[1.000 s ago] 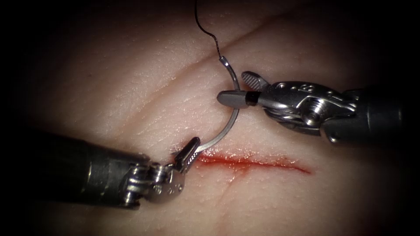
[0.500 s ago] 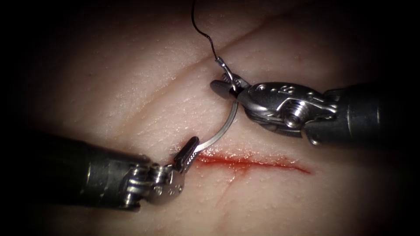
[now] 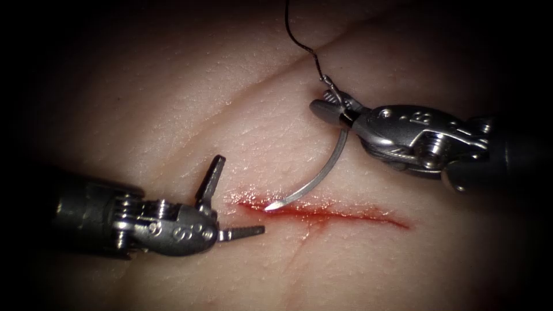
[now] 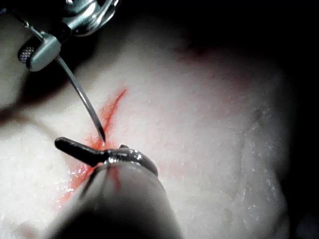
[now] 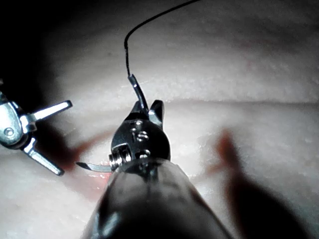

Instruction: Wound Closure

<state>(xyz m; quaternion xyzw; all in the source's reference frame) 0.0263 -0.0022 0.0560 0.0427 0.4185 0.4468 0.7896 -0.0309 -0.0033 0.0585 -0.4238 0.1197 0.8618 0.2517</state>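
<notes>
My right tool [image 3: 329, 110] comes in from the right with its jaws shut on the curved needle [image 3: 322, 173] close to its thread end. The needle arcs down and left, and its bare tip [image 3: 268, 207] sits over the left end of the red cut [image 3: 345, 214], not buried in the tissue. My left tool [image 3: 241, 194] lies just left of the cut, jaws spread wide and holding nothing. Black thread [image 3: 299, 40] runs up from the needle's end. In the right wrist view the right tool [image 5: 147, 112] clamps the needle below the thread [image 5: 127, 50], with the left tool [image 5: 65, 138] open beside it.
Pale tissue [image 3: 190, 109] with shallow creases surrounds the cut, and red fluid stains its left end. In the left wrist view the needle [image 4: 79, 92] points down at the cut [image 4: 113, 104].
The right jaws closed on the needle near its thread end. The left jaws then let go of the needle near its tip, opened wide and drew back left. The needle shifted right.
</notes>
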